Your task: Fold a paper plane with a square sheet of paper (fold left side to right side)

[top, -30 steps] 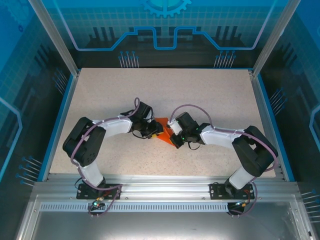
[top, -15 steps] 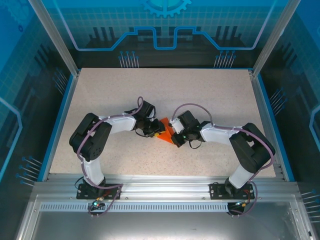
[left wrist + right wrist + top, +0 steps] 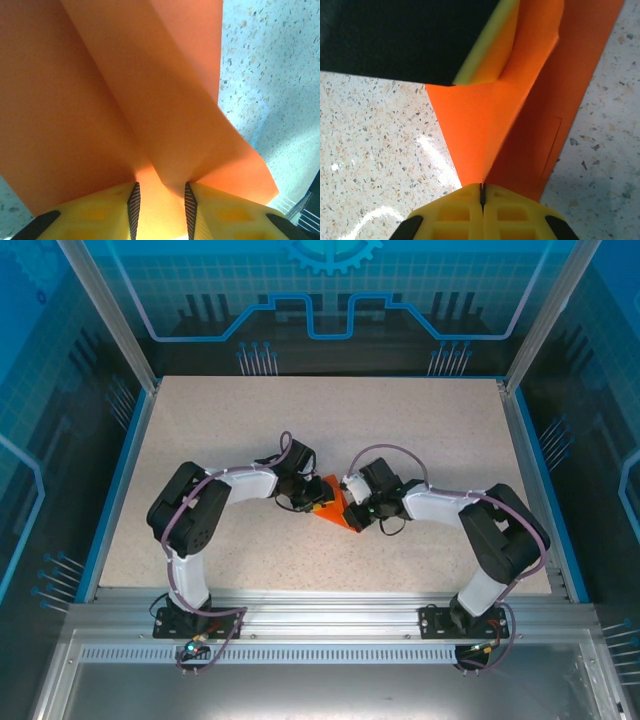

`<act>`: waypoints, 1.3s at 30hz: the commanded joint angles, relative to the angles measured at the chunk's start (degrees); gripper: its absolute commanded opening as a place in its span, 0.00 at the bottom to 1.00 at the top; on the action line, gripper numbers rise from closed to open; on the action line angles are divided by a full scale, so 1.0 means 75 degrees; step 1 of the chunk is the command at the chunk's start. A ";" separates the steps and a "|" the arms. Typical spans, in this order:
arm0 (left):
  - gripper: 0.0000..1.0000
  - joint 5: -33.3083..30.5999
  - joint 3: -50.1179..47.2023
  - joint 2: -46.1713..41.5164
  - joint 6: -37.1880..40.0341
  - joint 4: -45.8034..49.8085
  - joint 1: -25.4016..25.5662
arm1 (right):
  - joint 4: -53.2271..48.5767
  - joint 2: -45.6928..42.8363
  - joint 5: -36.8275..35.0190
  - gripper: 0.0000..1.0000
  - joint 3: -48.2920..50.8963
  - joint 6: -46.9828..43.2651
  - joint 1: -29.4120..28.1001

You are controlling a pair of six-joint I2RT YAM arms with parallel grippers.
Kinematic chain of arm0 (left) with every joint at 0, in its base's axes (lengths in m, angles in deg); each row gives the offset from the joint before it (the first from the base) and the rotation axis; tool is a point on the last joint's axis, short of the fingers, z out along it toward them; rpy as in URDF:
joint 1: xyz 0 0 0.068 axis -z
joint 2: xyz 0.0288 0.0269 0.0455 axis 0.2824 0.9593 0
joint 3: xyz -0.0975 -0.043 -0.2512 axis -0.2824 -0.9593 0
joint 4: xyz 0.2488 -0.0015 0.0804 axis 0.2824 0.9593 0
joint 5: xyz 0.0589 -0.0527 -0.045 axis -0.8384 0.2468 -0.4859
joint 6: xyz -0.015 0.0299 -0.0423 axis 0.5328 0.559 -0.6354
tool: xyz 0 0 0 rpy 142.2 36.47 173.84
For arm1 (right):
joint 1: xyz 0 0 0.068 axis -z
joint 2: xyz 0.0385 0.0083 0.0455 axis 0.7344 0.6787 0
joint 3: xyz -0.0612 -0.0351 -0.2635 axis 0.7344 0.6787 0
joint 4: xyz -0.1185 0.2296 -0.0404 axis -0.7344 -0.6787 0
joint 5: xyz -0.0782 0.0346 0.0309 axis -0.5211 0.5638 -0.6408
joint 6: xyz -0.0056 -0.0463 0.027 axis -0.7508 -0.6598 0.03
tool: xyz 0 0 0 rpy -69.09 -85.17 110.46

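Note:
The orange-red sheet of paper [image 3: 331, 510] lies partly folded at the table's middle, between both grippers. My left gripper [image 3: 308, 502] comes in from the left. In the left wrist view a raised rounded fold of the paper [image 3: 125, 100] runs into the left gripper [image 3: 161, 194], and the narrowly parted pads [image 3: 134, 200] stand open over that fold. My right gripper [image 3: 352, 516] comes from the right; the right gripper [image 3: 482, 190] is shut on a standing flap of the paper [image 3: 480, 125]. One yellow finger of the left gripper [image 3: 487, 57] touches the flap's far end.
The speckled tabletop [image 3: 420, 430] spreads around the paper, with a blue rim and an aluminium frame at its edges. Both forearms angle inward and meet near the centre. A flat layer of paper [image 3: 580, 90] lies on the table beside the flap.
The left gripper has edged slightly to the right while staying on the paper. The left arm's elbow has swung right, closer to the centre.

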 commanded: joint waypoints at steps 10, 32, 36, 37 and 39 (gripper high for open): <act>0.34 -0.0040 0.0061 0.0143 -0.0125 0.0149 0.0067 | -0.0159 0.0267 0.2296 0.31 -0.0852 0.0620 0.1132; 0.33 -0.0056 0.0056 0.0115 -0.0105 0.0202 0.0089 | -0.0312 0.1043 0.2478 0.34 -0.1029 0.0719 0.1138; 0.33 -0.0056 0.0048 0.0118 -0.0102 0.0209 0.0087 | -0.0322 0.0907 0.2329 0.34 -0.0937 0.0775 0.1135; 0.33 -0.0059 0.0048 0.0116 -0.0104 0.0209 0.0080 | -0.0324 0.0888 0.2332 0.34 -0.0911 0.0769 0.1135; 0.33 -0.0067 0.0060 0.0109 -0.0102 0.0207 0.0087 | -0.0350 0.0925 0.2355 0.34 -0.0910 0.0770 0.1135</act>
